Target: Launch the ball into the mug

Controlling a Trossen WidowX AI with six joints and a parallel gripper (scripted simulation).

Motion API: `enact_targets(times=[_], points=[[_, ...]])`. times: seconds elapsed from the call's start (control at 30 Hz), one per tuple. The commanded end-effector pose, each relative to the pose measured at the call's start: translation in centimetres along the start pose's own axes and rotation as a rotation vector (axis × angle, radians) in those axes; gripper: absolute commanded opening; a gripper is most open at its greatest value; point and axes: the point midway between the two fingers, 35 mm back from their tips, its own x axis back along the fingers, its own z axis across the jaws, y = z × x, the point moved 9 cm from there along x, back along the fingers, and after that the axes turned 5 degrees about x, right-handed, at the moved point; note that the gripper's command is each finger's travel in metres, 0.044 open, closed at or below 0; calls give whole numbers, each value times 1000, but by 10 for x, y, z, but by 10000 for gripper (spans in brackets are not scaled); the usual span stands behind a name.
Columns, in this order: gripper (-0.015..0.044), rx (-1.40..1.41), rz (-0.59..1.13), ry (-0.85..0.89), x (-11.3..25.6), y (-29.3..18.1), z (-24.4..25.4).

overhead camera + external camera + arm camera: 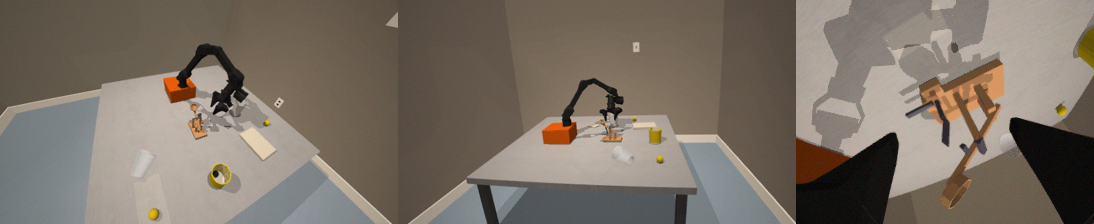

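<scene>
The black ball (215,173) rests inside the yellow mug (215,184) (655,136) (1088,49), which stands upright. The wooden catapult (201,134) (612,140) (993,82) stands on the table between the robot and the mug. Its throwing arm is raised, and its round cup (194,107) (602,122) (955,192) is empty. My gripper (213,109) (610,120) (955,131) is open and empty, pointing down, close to the catapult on the side away from the exterior camera. In the wrist view the catapult shows between and beyond the fingers.
A clear cup (238,109) stands by my gripper, partly hidden. Another clear cup (142,163) (623,155) (1009,144) lies on its side. A cream block (257,143) (644,126) and two yellow balls lie about. My arm stands on an orange box (182,95) (559,135).
</scene>
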Motion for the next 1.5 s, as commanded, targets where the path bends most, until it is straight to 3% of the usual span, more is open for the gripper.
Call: enact_targets(times=[0.0, 0.77, 1.47], points=[[440, -106, -72, 4, 2, -5, -21], [440, -703, -498, -9, 10, -63, -145], [440, -1189, -945, -85, 23, -175, -241]])
